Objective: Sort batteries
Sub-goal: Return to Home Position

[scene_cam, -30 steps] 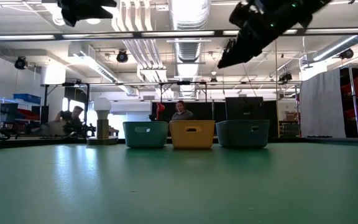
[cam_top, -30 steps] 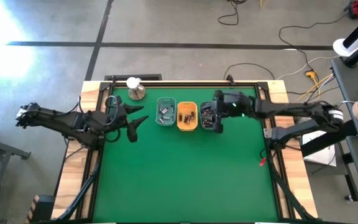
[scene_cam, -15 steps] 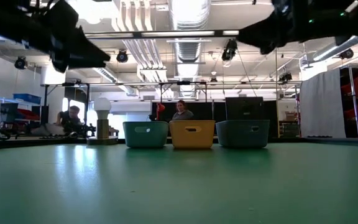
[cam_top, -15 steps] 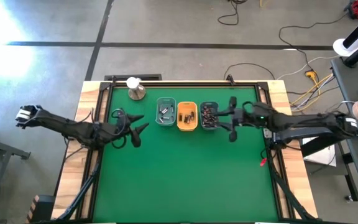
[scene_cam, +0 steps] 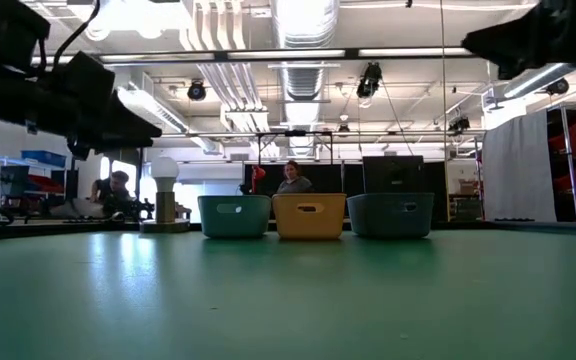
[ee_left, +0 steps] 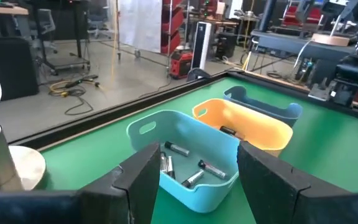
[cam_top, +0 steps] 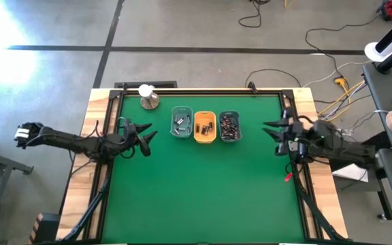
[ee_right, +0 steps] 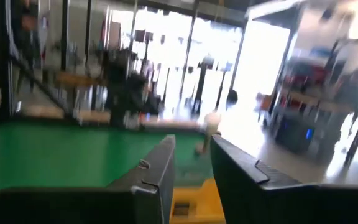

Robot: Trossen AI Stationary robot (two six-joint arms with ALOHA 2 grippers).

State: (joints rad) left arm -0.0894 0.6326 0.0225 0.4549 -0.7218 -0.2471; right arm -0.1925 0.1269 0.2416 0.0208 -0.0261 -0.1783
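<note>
Left claw [cam_top: 143, 133], spread wide and empty, hangs over the counter's [cam_top: 203, 190] left edge; right claw [cam_top: 278, 135], nearly closed and empty, over its right edge; batteries [cam_top: 180, 122] lie in teal bin [cam_top: 182, 108], orange bin [cam_top: 205, 141] and blue bin [cam_top: 229, 113], side by side toward the far edge.

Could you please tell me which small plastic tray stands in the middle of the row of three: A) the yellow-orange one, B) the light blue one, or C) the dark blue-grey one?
A: in the low view the yellow-orange plastic tray stands between the light blue plastic tray and the dark blue-grey plastic tray.
</note>
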